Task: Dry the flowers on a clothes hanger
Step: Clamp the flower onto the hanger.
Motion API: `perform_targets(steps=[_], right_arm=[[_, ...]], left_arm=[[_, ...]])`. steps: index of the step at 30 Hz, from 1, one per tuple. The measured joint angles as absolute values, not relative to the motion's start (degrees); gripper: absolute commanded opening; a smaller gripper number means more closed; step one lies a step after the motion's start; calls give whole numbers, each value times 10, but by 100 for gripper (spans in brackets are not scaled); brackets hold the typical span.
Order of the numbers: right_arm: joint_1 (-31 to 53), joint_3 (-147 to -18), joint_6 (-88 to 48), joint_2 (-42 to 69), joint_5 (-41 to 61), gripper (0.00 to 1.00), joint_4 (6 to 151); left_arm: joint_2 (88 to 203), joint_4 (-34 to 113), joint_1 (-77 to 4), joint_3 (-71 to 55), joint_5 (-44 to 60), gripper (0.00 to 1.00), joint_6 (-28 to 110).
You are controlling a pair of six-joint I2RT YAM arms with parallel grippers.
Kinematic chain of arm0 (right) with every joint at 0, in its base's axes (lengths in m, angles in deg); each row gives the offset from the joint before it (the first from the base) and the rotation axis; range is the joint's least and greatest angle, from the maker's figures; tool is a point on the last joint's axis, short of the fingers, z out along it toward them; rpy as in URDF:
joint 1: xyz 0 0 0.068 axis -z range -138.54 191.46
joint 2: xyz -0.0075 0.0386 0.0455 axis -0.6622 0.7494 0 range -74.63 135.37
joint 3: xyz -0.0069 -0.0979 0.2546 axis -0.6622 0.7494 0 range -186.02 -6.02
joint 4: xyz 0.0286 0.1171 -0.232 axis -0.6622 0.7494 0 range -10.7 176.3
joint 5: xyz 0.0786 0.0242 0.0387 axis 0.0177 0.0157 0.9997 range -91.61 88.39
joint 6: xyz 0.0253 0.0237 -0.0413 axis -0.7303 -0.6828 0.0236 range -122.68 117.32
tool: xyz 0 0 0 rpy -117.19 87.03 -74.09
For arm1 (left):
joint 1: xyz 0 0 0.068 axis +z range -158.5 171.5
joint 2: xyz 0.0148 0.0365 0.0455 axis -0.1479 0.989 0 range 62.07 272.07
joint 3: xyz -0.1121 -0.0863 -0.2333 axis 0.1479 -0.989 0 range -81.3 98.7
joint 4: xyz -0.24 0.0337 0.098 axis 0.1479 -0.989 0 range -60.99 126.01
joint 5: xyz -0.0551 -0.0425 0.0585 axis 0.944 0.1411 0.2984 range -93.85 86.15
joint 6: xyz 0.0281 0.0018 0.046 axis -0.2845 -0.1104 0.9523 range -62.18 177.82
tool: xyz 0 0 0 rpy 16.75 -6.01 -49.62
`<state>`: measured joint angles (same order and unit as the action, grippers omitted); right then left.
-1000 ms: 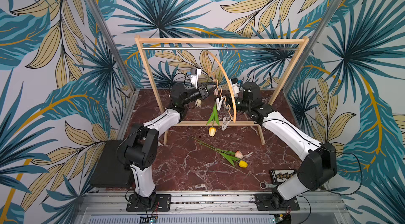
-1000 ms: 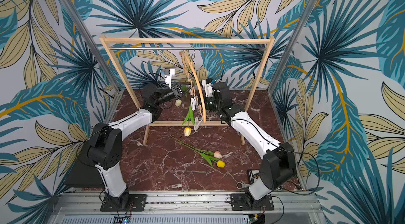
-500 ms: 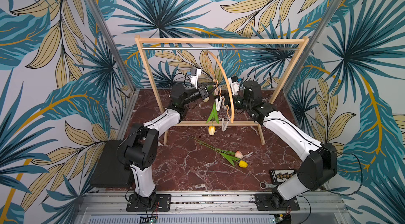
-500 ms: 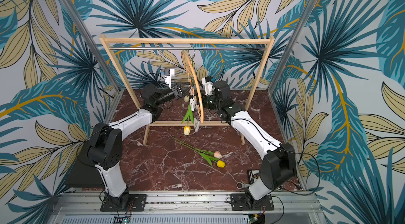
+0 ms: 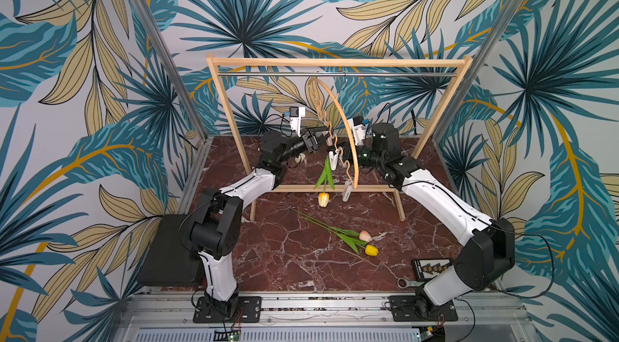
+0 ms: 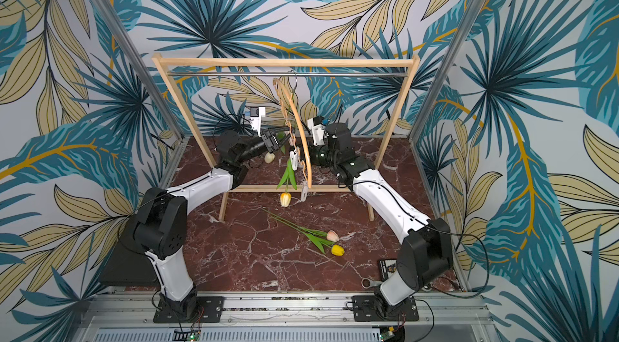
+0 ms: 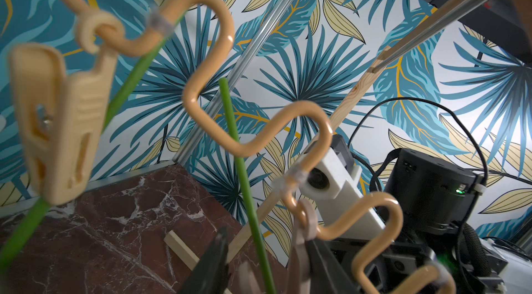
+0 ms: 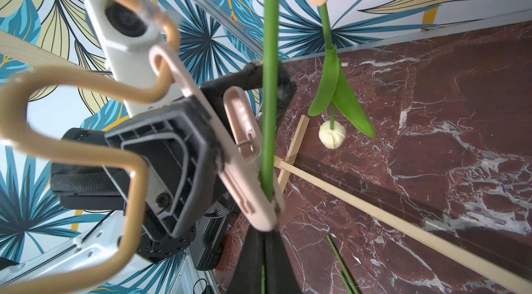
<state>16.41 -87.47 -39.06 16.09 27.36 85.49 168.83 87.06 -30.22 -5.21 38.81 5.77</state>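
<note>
The clothes hanger (image 5: 349, 137) hangs edge-on from the rack rail. My left gripper (image 7: 264, 249) is open, and its fingers (image 8: 172, 163) flank a pink peg (image 8: 244, 168) on the wavy bar (image 7: 259, 140). That peg grips the green stem (image 8: 269, 76) of the orange-yellow tulip (image 5: 323, 199), which hangs head down. Just under the peg, my right gripper (image 8: 263, 238) is shut on the same stem. The cream tulip (image 8: 331, 134) hangs from another peg (image 7: 57, 122). The pink tulip (image 5: 365, 235) and the yellow tulip (image 5: 371, 250) lie on the marble table.
The wooden rack (image 5: 335, 62) spans the back, and its foot bar (image 5: 368, 189) lies on the table. A black box (image 5: 167, 250) sits at the left edge. A small black tray (image 5: 432, 266) and a metal wrench (image 5: 403, 282) lie near the right arm's base.
My left gripper's jaws have spread apart and let go of the pink peg, which now pinches the stem. The right gripper has stayed shut on the stem.
</note>
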Motion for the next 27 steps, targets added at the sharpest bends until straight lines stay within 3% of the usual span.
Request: perform_targets(steps=[6, 12, 19, 27], right_arm=[[164, -875, -385, 161, 273, 4, 856], [166, -871, -377, 158, 263, 16, 862], [179, -848, -367, 133, 236, 40, 886], [192, -776, -350, 78, 179, 47, 947]], left_arm=[[1688, 873, -302, -64, 375, 72, 58], [1668, 855, -300, -97, 343, 87, 73], [1605, 829, -296, -140, 315, 92, 104], [1528, 742, -295, -202, 265, 93, 159]])
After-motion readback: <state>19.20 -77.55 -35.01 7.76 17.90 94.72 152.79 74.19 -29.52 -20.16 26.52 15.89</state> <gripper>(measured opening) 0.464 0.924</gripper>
